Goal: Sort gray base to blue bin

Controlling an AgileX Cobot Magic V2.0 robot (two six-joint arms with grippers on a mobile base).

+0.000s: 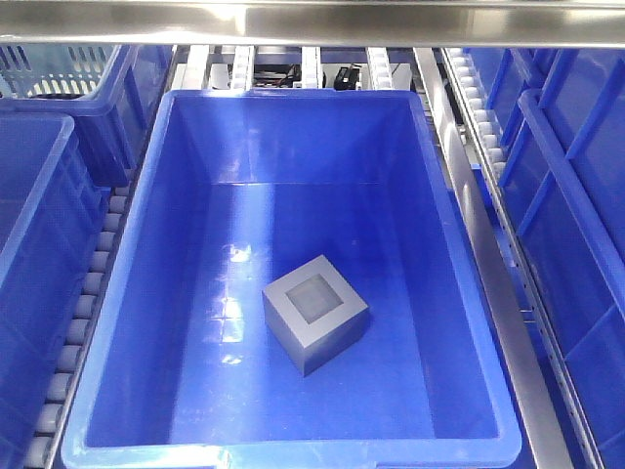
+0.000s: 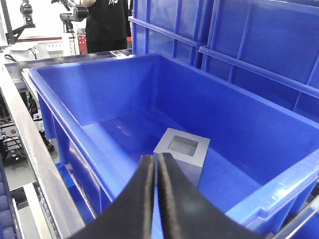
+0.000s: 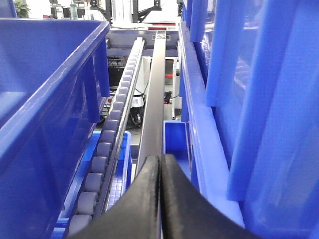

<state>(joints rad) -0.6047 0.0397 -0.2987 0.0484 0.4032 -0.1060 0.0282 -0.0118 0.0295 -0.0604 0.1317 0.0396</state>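
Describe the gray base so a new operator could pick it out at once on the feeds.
Find the big blue bin in the middle of the front view, standing between roller rails. On its floor, slightly right of centre, sits the gray base, touching no wall. It is the only loose item inside: a matte gray cube whose upward face has a framed square recess.

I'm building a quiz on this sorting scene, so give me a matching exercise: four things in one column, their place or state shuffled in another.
Things:
1. gray base
2. blue bin
3. left gripper
4. right gripper

Places or states:
A. shut, over a roller track between bins
B. holds one block on its floor
C. shut, at the bin's near rim
D. recess facing up

Pairs: 1-D, 2-B, 3-C, 4-A
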